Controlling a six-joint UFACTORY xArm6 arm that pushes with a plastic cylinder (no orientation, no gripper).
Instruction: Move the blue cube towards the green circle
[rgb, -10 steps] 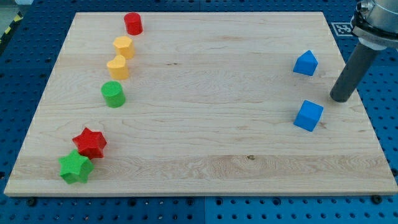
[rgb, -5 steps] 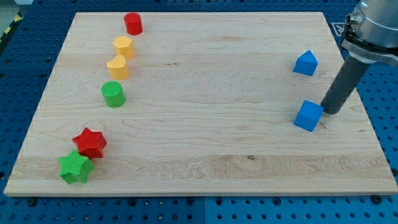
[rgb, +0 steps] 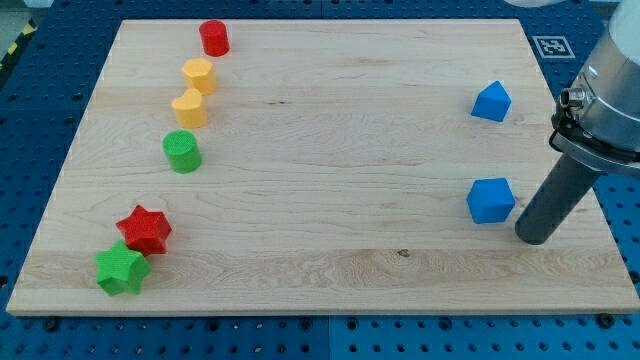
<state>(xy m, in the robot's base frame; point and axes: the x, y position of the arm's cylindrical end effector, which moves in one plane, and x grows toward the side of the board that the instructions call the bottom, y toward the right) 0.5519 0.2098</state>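
The blue cube (rgb: 490, 200) sits on the wooden board (rgb: 330, 230) at the view's right. My tip (rgb: 533, 238) rests on the board just right of and below the cube, close to it; contact cannot be told. The green circle (rgb: 182, 151), a short cylinder, stands at the view's left, far from the cube.
A second blue block (rgb: 491, 101) with a peaked top lies above the cube. A red cylinder (rgb: 214, 38) and two yellow blocks (rgb: 198, 74) (rgb: 189, 108) line up above the green circle. A red star (rgb: 145, 229) and a green star (rgb: 122, 267) sit at bottom left.
My tip moved down the view from above right of the blue cube to its lower right. The cube shifted slightly down and left and turned a little.
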